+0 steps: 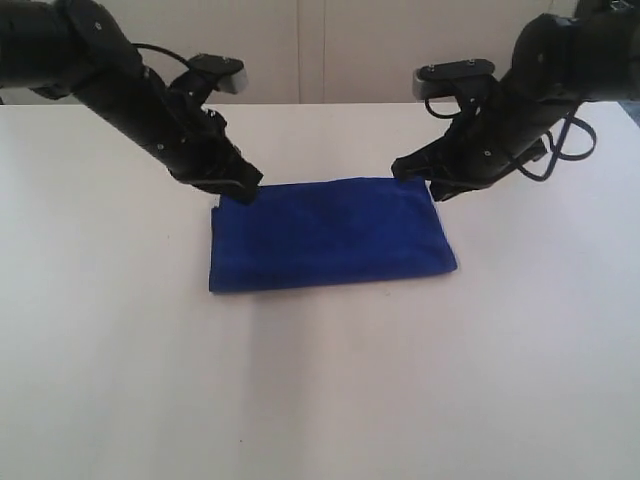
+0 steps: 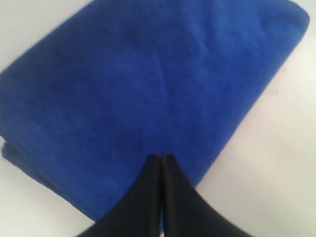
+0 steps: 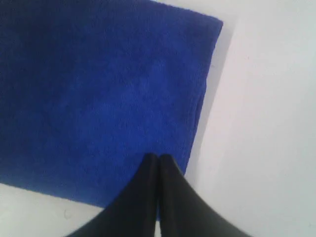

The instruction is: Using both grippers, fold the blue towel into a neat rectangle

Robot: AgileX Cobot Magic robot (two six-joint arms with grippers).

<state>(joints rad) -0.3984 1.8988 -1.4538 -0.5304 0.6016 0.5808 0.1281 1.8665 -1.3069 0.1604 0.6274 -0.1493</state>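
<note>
The blue towel (image 1: 330, 235) lies folded into a flat rectangle in the middle of the white table. My left gripper (image 1: 243, 194) hovers at the towel's far left corner, jaws almost closed with nothing between them. In the left wrist view its tips (image 2: 162, 157) sit over the towel (image 2: 148, 89) near one edge. My right gripper (image 1: 437, 190) is at the far right corner, shut and also empty. Its tips (image 3: 158, 157) show over the towel (image 3: 98, 98) close to the corner in the right wrist view.
The white table (image 1: 320, 400) stretches out bare in front of the towel and to both sides. A pale wall (image 1: 320, 50) rises behind the table's far edge.
</note>
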